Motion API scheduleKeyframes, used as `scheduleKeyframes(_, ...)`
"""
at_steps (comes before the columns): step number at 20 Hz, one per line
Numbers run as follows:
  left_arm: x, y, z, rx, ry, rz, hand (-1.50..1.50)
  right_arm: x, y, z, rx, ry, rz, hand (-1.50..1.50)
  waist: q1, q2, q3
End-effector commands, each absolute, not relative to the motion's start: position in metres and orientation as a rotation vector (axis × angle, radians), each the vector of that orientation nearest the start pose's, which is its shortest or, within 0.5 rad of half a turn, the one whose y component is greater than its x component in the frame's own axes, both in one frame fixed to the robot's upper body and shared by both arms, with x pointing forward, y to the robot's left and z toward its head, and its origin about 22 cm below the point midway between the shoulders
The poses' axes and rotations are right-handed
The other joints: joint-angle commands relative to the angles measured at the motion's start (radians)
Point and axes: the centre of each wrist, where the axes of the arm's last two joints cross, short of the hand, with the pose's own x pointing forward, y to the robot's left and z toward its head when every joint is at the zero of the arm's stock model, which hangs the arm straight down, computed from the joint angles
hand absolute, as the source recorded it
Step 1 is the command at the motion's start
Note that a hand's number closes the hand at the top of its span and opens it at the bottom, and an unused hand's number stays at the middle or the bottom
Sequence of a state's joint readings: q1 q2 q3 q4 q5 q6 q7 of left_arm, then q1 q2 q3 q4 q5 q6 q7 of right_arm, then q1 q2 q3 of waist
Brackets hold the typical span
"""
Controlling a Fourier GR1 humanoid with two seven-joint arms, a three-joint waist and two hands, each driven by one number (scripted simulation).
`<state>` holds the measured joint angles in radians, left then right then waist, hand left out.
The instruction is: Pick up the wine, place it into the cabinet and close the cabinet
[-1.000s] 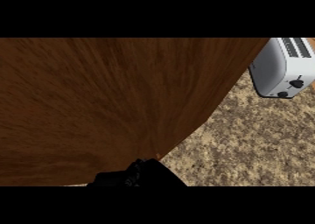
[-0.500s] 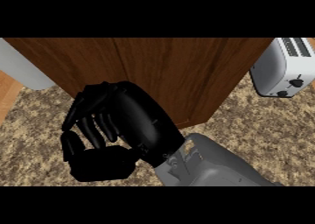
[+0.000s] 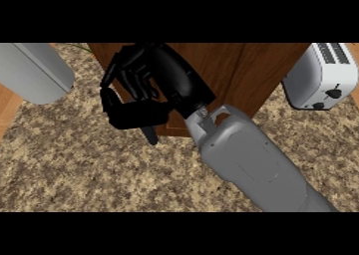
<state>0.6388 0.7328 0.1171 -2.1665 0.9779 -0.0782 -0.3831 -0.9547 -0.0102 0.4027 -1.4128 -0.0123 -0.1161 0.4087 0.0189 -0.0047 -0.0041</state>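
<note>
From the head view I have only one arm to work with: the grey forearm (image 3: 252, 164) enters at the lower right and slants up and to the left across the speckled stone counter (image 3: 72, 169), ending at a wrist bracket just below the middle of the frame. The right hand (image 3: 171, 79) sits at the far end of it, its black back turned toward me and lying over the brown wooden cabinet (image 3: 249, 74), which fills the far middle of the view as a flat panel with a thin vertical seam right of the hand. The fingers (image 3: 127, 79) are bent inward on the hand's left side, bunched rather than spread, and the thumb (image 3: 134, 113) folds across below them; a dark pointed tip sticks out toward me under the thumb, and I cannot tell whether it belongs to the hand. Nothing shows inside that curl, and I cannot tell where the wine is; no bottle shows on the counter around the hand. A white toaster (image 3: 322, 74) stands to the right of the cabinet, well apart from the hand. A pale grey rounded object (image 3: 31, 69) sits at the far left, and I cannot tell what it is.
</note>
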Motion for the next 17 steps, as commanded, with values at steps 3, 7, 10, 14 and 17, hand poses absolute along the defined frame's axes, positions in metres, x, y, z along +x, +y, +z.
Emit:
scheduleKeyframes(3, 0.117, 0.331, 0.109, -0.312, -1.845, 0.145, -1.5, 0.37, -0.052, 0.216, 0.124, -1.833, 0.676, 1.5, -0.003, 0.014, 0.004)
scheduleKeyframes(7, 0.13, 0.322, 0.104, -0.295, -1.872, 0.171, -1.5, 0.384, -0.078, 0.214, 0.103, -1.826, 0.678, 1.5, -0.017, 0.02, 0.004)
scheduleKeyframes(10, 0.128, 0.311, 0.101, -0.298, -1.862, 0.178, -1.5, 0.382, -0.077, 0.195, 0.062, -1.83, 0.685, 1.5, -0.016, 0.017, 0.004)
scheduleKeyframes(14, 0.141, 0.312, 0.105, -0.287, -1.861, 0.182, -1.5, 0.391, -0.089, 0.202, 0.07, -1.836, 0.69, 1.5, -0.03, 0.026, 0.004)
scheduleKeyframes(17, 0.145, 0.303, 0.093, -0.266, -1.876, 0.192, -1.5, 0.392, -0.09, 0.199, 0.077, -1.856, 0.701, 1.5, -0.029, 0.025, 0.003)
